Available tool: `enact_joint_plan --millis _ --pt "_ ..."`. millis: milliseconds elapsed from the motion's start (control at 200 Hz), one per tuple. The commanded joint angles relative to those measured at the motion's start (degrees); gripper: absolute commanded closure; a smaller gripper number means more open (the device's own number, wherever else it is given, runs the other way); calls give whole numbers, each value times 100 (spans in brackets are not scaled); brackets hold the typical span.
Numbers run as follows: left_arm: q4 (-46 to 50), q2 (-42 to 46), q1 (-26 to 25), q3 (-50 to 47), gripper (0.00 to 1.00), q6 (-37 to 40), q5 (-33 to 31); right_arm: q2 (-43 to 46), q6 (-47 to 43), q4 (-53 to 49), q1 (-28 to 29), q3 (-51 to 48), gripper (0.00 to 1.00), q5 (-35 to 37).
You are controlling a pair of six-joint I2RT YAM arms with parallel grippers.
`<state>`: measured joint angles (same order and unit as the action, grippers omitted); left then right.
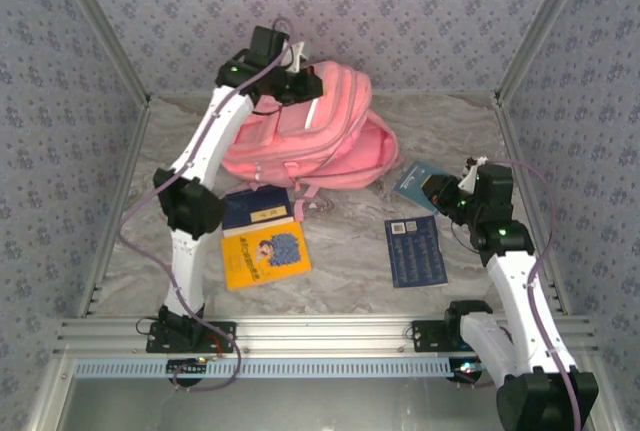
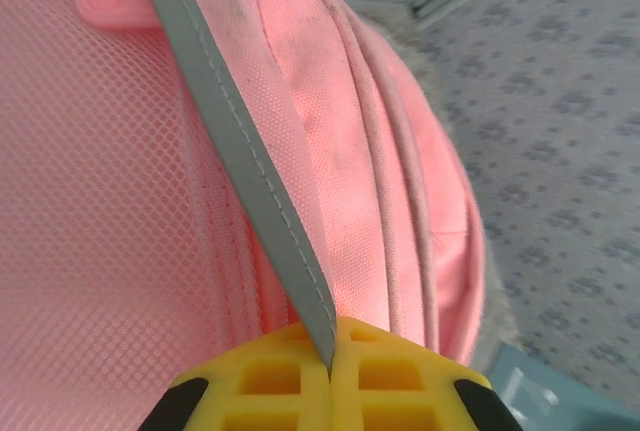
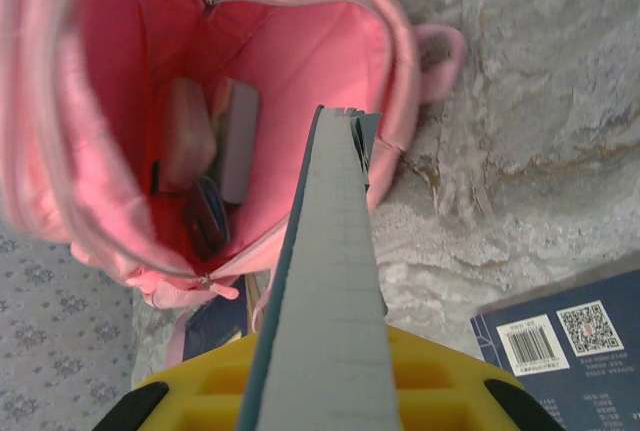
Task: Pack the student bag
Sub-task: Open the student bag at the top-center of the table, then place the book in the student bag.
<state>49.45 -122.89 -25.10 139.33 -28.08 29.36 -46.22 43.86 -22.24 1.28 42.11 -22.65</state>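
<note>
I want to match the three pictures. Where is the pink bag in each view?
Top external: bag at upper centre, the left gripper at its top-left edge.
Left wrist: bag covers left and centre; its grey stripe runs into the left gripper.
Right wrist: bag at upper left, mouth open, beyond the book in the right gripper.
Shared landmark: the patterned wall.

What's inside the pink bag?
Inside the student bag sit a tan block, a pale grey flat thing and something dark blue lower down. The grey-edged book in front covers part of the opening, so anything behind it is hidden.
</note>
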Motion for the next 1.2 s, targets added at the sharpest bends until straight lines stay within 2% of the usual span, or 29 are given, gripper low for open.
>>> enact_joint_plan --millis 0,205,310,515,655,744,869,1019,1194 --pt "-816 917 89 -239 100 -7 1008 157 -90 120 58 313 100 26" --pt "-1146 1326 287 -915 100 -8 1968 -200 329 1192 107 326 100 -1013" --pt "-1343 1390 279 -1121 100 -16 2405 -476 543 1603 246 349 100 -1269" --pt "-1643 1491 278 -1309 100 -136 2895 -741 776 2167 635 386 100 -1063" --pt "-1869 1510 278 -1360 100 -313 3066 -1453 1424 2995 1035 354 100 -1059" --pt "-1985 1524 286 -1390 100 -401 3135 -1934 1956 3909 1283 320 100 -975" --pt "-2143 1568 287 -1451 100 -525 3216 -2637 2235 4407 1593 532 100 -730" --pt "-2332 1639 304 -1544 100 -682 3280 -3531 2860 5484 1779 689 100 -628" --pt "-2423 1665 313 -1584 100 -761 3323 -4615 3293 6168 2012 1162 100 -692"
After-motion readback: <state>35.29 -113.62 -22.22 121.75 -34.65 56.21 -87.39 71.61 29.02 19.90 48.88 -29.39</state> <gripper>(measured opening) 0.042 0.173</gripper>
